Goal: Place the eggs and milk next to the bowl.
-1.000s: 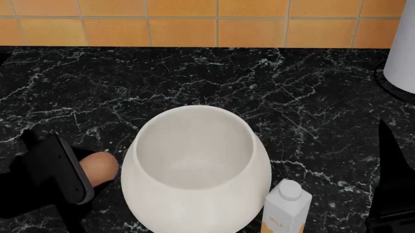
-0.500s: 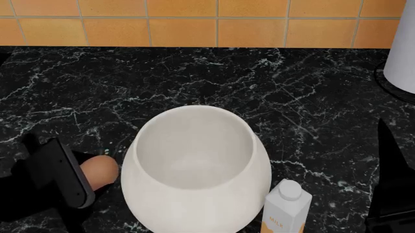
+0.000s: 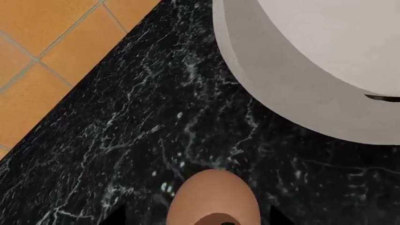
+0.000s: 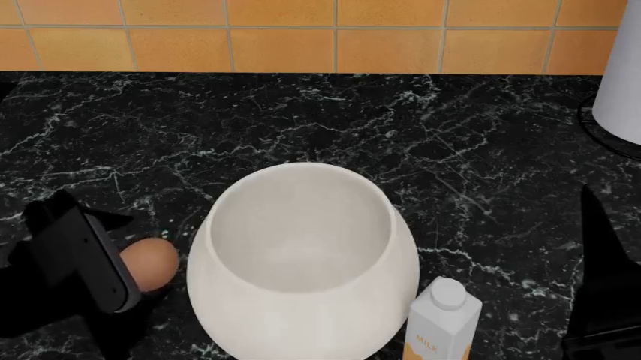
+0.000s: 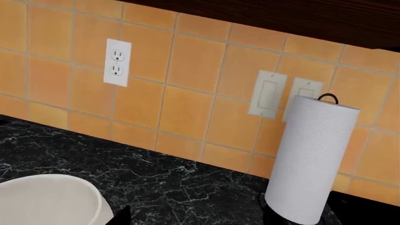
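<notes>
Crowding the egg [image 4: 150,262] between the left gripper's [image 4: 125,274] fingers: bowl [image 4: 302,259]; right jaws unseen.

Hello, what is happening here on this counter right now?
A two-armed robot is working at a black marble counter. Its left gripper is at a brown egg, right beside the big white bowl; whether the fingers grip the egg is not clear. The milk carton already stands against the bowl on the other side. The right arm waits at the edge of the head view. Only one egg is visible.
</notes>
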Motion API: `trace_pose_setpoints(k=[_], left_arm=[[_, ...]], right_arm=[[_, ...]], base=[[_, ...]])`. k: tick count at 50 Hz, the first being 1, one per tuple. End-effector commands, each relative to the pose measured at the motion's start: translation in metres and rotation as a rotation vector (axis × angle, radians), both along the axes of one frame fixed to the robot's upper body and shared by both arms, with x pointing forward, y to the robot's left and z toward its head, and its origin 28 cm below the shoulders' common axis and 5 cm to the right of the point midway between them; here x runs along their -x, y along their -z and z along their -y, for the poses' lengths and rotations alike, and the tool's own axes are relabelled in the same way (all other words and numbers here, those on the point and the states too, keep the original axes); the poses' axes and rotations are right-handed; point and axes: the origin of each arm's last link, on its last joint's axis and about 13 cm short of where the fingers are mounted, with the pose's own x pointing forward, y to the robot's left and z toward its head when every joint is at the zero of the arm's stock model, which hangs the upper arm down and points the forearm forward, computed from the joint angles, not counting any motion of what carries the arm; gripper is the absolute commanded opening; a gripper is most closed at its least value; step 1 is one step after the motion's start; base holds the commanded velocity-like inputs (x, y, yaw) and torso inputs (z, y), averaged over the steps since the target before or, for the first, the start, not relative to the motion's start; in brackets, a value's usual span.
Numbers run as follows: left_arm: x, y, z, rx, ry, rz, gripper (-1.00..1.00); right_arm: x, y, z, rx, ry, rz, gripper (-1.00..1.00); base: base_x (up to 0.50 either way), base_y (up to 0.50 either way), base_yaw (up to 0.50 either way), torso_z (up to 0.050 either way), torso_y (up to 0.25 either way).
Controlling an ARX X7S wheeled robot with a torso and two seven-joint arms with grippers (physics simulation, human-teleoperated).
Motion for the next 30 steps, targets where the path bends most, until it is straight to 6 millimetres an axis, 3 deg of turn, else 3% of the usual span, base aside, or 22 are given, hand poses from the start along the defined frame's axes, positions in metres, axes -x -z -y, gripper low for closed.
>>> trace_pose_setpoints(k=[1,19,30], left_arm=[[0.012,-0.003,0.003,0.029,0.06,-0.047,1.0],[0.027,-0.026,0.001,0.028,0.07,0.015,1.0],[0.055,-0.041,-0.005,0.064,0.039,0.073,1.0]], right_arm=[[-0.002,0.0,0.002,-0.028,-0.008,0.012,1.0],[-0.002,0.003,0.002,-0.036,-0.012,0.015,1.0],[-0.003,0.004,0.003,-0.038,-0.017,0.015,1.0]], base=[[0.0,0.0,0.0,0.0,0.0],[0.0,0.0,0.0,0.0,0.0],[0.0,0.0,0.0,0.0,0.0]])
